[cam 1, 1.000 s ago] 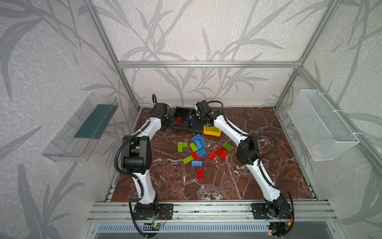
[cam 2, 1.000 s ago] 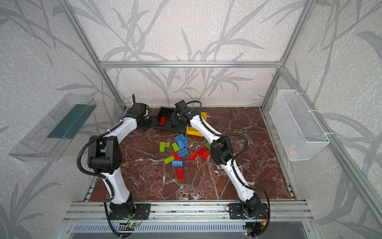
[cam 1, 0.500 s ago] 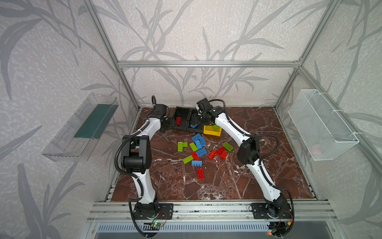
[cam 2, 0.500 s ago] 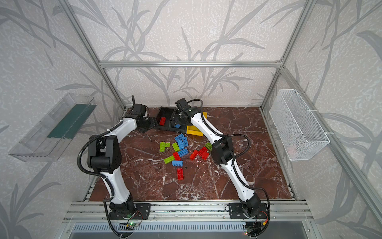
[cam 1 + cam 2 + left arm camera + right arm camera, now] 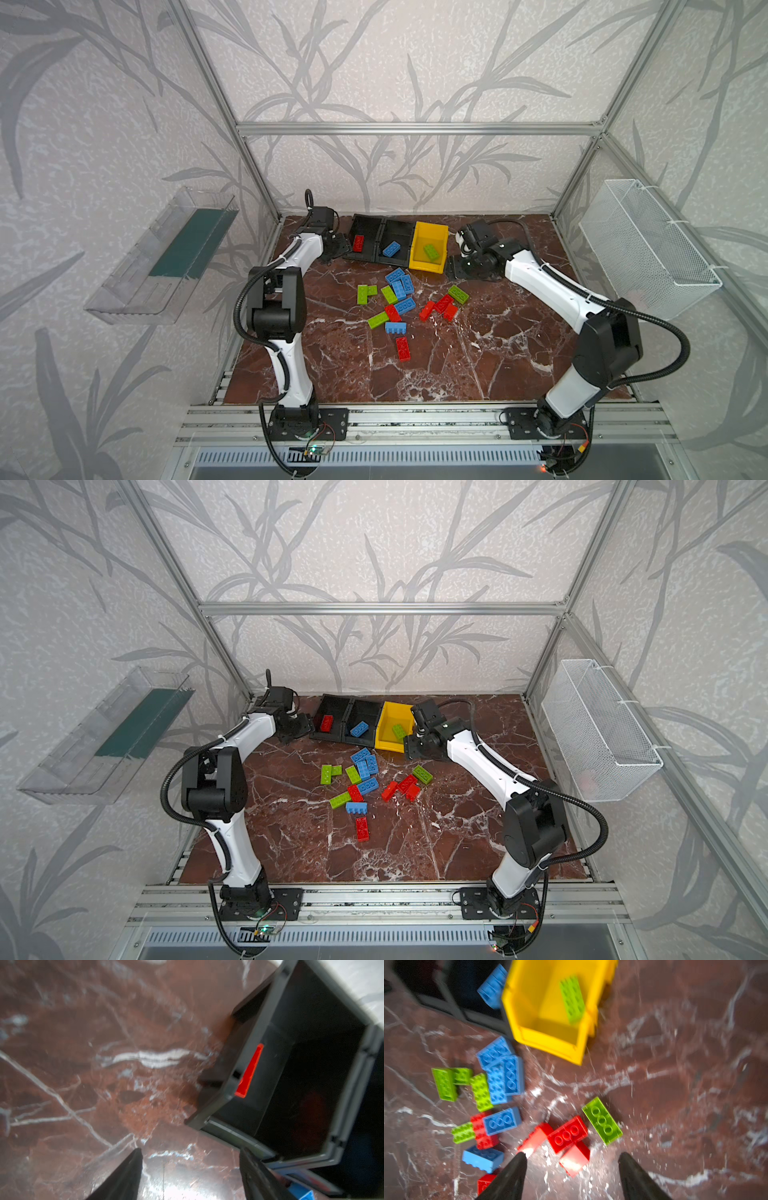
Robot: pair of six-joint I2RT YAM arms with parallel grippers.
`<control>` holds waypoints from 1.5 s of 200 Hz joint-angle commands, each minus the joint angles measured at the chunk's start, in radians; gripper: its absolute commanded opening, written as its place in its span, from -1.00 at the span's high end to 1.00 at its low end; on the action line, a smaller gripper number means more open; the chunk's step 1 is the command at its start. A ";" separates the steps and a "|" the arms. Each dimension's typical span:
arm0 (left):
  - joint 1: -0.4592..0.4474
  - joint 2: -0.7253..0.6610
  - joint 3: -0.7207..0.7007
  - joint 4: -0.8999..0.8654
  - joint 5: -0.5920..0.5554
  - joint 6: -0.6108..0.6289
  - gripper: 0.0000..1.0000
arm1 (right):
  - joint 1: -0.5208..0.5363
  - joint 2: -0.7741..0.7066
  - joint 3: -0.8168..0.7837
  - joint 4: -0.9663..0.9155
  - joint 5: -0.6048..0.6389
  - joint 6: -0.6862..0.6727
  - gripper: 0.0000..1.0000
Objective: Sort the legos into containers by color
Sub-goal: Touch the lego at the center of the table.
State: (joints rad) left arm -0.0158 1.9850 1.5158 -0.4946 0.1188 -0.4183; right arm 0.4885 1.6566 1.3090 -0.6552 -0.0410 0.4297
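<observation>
Since a second ago our right tool [image 5: 572,1157] has swung from above the bins to the right of the yellow bin [image 5: 426,268]; it stands wide and empty. Our left tool [image 5: 190,1151], likewise wide and empty, hovers left of the left black bin [image 5: 363,224], which holds a red brick [image 5: 358,243]. A blue brick [image 5: 391,248] lies in the middle black bin [image 5: 401,228], a green brick [image 5: 431,252] in the yellow; other legos [image 5: 398,289] litter the desk [image 5: 478,353].

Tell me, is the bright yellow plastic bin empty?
Not empty: the bright yellow plastic bin holds one lime green studded brick, nothing else.
</observation>
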 commanded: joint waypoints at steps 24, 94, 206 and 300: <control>0.007 -0.109 -0.114 0.054 -0.010 -0.008 -0.49 | 0.002 0.022 -0.175 0.236 -0.084 0.201 -0.42; 0.007 -0.160 -0.184 0.064 -0.009 -0.008 -0.49 | 0.035 0.114 -0.218 0.282 -0.095 0.296 -0.34; 0.008 0.058 0.158 -0.035 -0.007 0.037 -0.48 | 0.068 0.103 -0.292 0.308 -0.014 0.331 0.23; -0.030 0.091 0.182 -0.049 0.019 0.047 -0.40 | 0.024 -0.011 -0.230 0.177 0.022 0.170 -0.05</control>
State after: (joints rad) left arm -0.0269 2.1071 1.7325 -0.5297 0.1352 -0.3916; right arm 0.5449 1.6615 1.0470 -0.4217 -0.0338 0.6651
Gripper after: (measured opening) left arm 0.709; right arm 0.527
